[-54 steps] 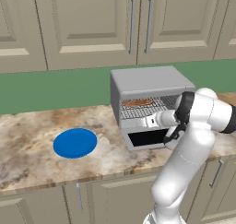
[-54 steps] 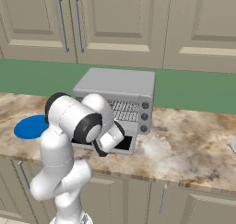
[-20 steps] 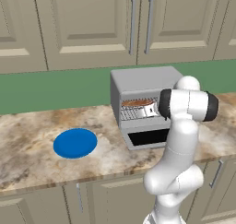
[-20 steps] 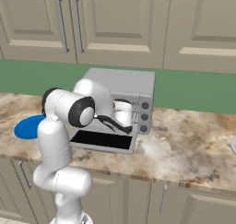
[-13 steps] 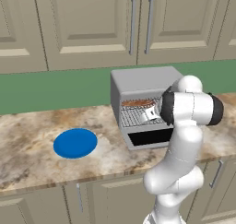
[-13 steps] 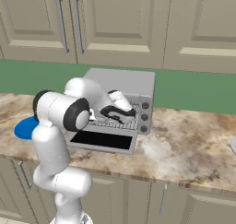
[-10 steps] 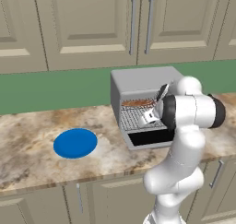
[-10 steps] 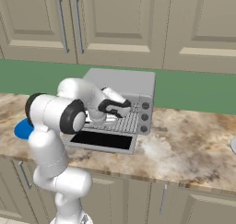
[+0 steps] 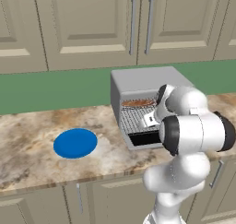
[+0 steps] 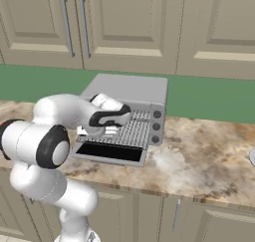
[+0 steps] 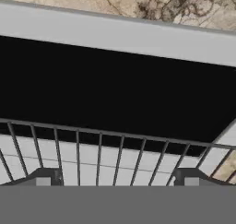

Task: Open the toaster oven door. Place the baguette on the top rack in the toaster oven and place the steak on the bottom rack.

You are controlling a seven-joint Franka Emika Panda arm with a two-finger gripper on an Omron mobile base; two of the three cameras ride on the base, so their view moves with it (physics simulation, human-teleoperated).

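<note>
The toaster oven (image 9: 147,105) stands on the marbled desk (image 9: 27,140) against the green wall, at about 2 o'clock from the blue plate (image 9: 75,143) in the left base view. The toaster oven door (image 10: 110,152) is swung fully down on its lower hinge and lies flat, its black glass window facing up; the hand view shows that glass as a wide dark field with the grey frame beyond it at 12 o'clock. The door step therefore appears complete.

The baguette (image 9: 138,103) lies lengthwise on the top rack (image 9: 148,106), a brown streaked shape inside the upper part of the cavity. That placement appears done. The bottom rack (image 10: 128,131) shows as a silver wire grid projecting toward the open door. The steak cannot be made out on it, since the hand covers part of the grid.

The gripper (image 11: 118,178) hangs at the oven mouth, over the front edge of the bottom rack. Its two dark fingertips (image 11: 42,176) stand well apart at 7 and 5 o'clock of the hand view with nothing between them, so the jaws are released and empty. The hand points down across the rack bars toward the door glass, a posture consistent with setting an item on the lower shelf.

The plate is bare, which suggests both foods have left it. Judgement: the task is near its end, pending sight of the steak.
</note>
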